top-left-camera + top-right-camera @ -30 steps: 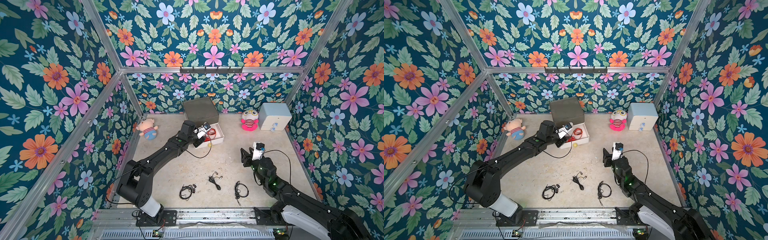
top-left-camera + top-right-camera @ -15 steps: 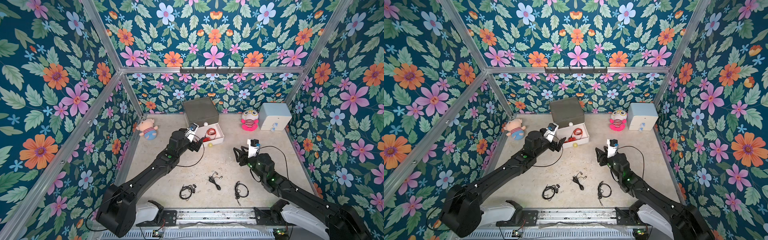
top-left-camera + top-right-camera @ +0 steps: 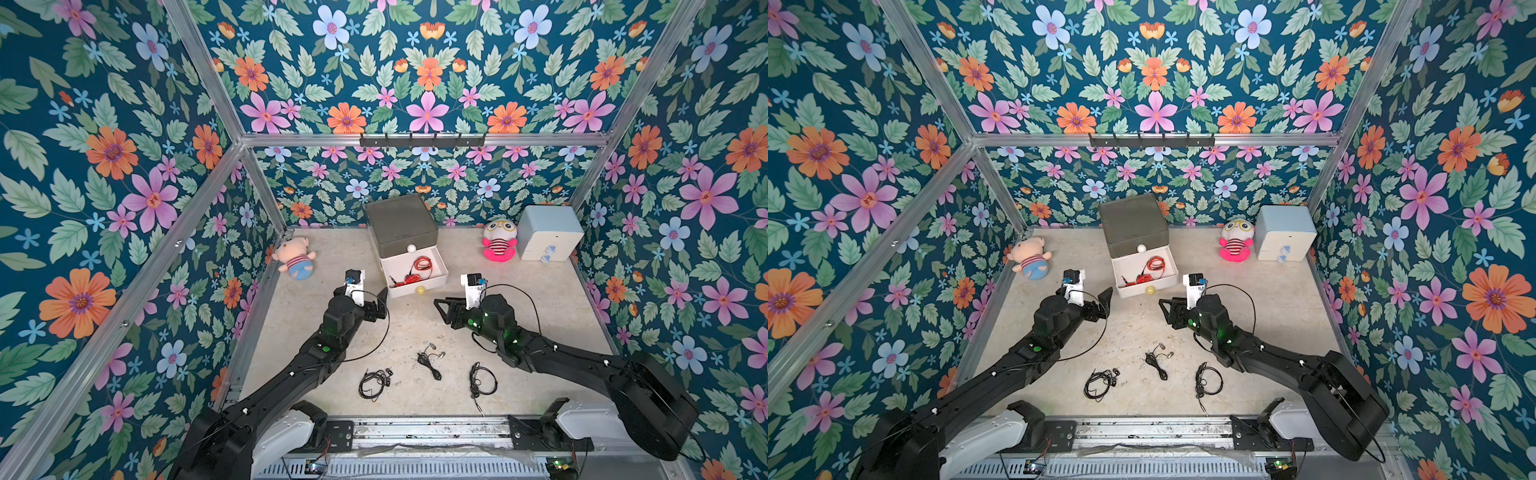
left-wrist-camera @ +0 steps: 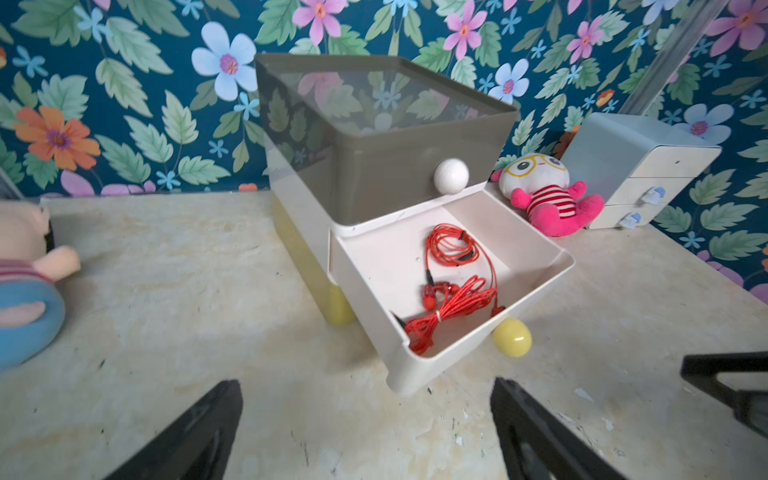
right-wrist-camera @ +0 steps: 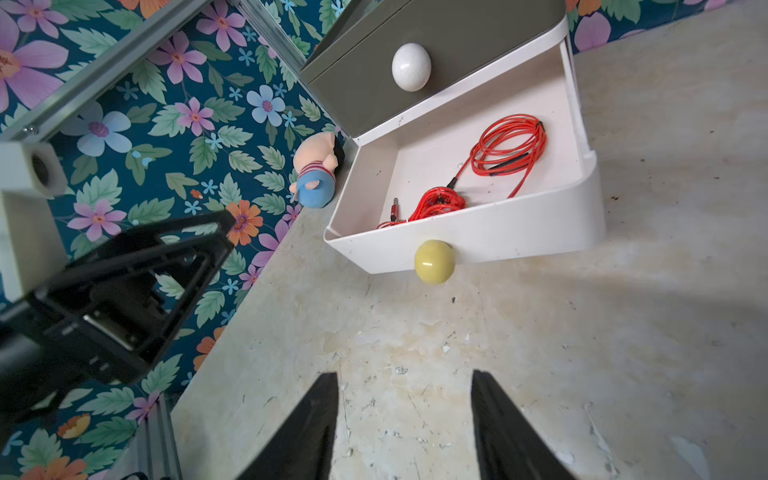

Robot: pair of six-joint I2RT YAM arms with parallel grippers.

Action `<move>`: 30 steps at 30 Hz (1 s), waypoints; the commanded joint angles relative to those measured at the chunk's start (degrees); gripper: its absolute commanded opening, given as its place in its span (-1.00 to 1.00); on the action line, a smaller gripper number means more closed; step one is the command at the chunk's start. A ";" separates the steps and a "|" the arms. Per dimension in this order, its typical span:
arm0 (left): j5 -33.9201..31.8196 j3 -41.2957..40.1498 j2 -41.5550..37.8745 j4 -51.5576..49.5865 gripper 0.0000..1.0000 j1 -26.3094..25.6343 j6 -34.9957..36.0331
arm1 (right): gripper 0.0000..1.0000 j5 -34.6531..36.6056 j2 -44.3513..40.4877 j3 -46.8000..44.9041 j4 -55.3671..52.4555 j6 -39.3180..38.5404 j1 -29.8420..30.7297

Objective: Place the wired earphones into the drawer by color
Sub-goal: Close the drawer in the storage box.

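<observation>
Red earphones (image 4: 453, 291) lie in the drawer (image 4: 478, 347); left gripper (image 4: 365, 386), right gripper (image 5: 404, 376) gape empty.

2 black arms (image 3: 291, 374) — white bases (image 3: 282, 432), green lights (image 3: 506, 332), black cables (image 3: 386, 328).

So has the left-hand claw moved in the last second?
Yes. The left gripper was over the open drawer; it has pulled back toward the robot's base and now hangs just in front of the drawer, open and empty.
</observation>
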 commanded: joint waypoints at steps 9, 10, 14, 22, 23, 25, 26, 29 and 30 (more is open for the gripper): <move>-4.90 -3.89 -5.76 4.64 0.99 -0.04 -3.41 | 0.09 4.85 10.49 6.99 3.30 7.54 2.27; -5.14 -4.07 -6.23 4.68 0.98 -0.04 -3.45 | 0.07 4.97 11.46 7.63 3.35 7.69 2.37; -5.56 -4.26 -7.41 4.26 0.98 -0.04 -3.19 | 0.02 5.96 14.57 10.06 2.34 8.27 2.42; -5.39 -4.30 -7.48 4.27 0.98 -0.04 -2.96 | -0.07 7.32 19.50 14.15 -0.31 8.87 2.41; -5.38 -4.34 -7.37 4.21 0.98 -0.04 -3.01 | -0.08 7.43 19.87 14.53 -0.75 8.91 2.44; -5.32 -4.22 -7.34 4.20 0.98 -0.04 -3.01 | -0.08 7.84 20.43 15.13 -1.64 8.98 2.42; -5.36 -4.21 -7.21 4.20 0.99 -0.05 -2.88 | -0.08 8.11 20.72 15.29 -1.92 8.98 2.43; -5.52 -4.25 -7.20 4.20 0.98 -0.04 -2.79 | -0.11 8.56 21.15 15.65 -2.04 9.00 2.41; -5.55 -4.25 -7.19 4.20 0.99 -0.04 -2.76 | -0.12 8.58 21.35 15.71 -1.90 8.91 2.44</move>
